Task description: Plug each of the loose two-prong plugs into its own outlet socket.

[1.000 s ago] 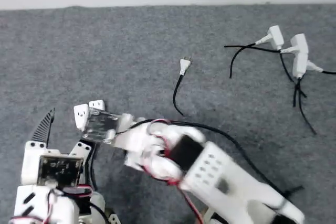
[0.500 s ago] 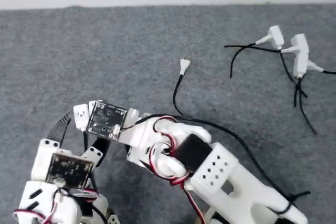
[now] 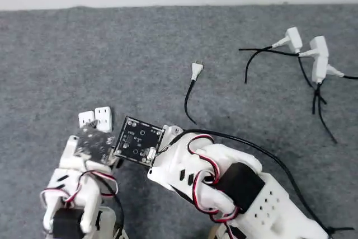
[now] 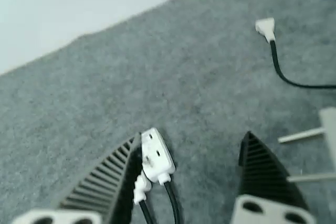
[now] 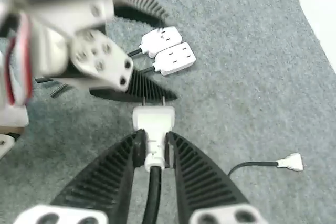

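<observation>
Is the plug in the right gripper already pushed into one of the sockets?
No: the plug held by the right gripper shows both prongs bare, clear of the nearer socket.

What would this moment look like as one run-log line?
right gripper: shut on two-prong plug | left gripper: open above the mat | second plug: loose on grey mat | status: held plug not inserted
</observation>
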Motion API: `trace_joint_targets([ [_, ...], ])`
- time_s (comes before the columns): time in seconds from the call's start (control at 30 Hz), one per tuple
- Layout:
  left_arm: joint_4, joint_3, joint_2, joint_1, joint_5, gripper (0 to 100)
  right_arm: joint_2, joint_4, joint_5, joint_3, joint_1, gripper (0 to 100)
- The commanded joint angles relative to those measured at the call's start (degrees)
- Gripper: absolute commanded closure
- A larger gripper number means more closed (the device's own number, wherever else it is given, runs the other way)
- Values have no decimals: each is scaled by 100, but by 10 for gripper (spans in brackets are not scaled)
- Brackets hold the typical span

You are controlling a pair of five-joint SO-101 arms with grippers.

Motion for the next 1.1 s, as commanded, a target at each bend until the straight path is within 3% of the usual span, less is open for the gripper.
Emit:
trace_joint_targets([
  [0.0, -167, -4, -105, 0, -18, 710, -171, 31, -44, -70, -57, 991],
  [0.2, -185, -31, -105, -440, 9, 711, -171, -259, -35, 334, -66, 991],
  [0.47, -598, -22, -105, -1591, 844, 711, -171, -277, -62, 378, -66, 991],
  [0.6, -765, -4, -105, -1899, 914, 711, -163, -295, -70, 387, -57, 991],
  [0.77, -1116, 101, -105, -2637, 1301, 712, -66, -426, -457, 396, -48, 991],
  [1.07, -1574, 268, -105, -3648, 1899, 712, 2229, -989, -1073, -695, -22, 991],
])
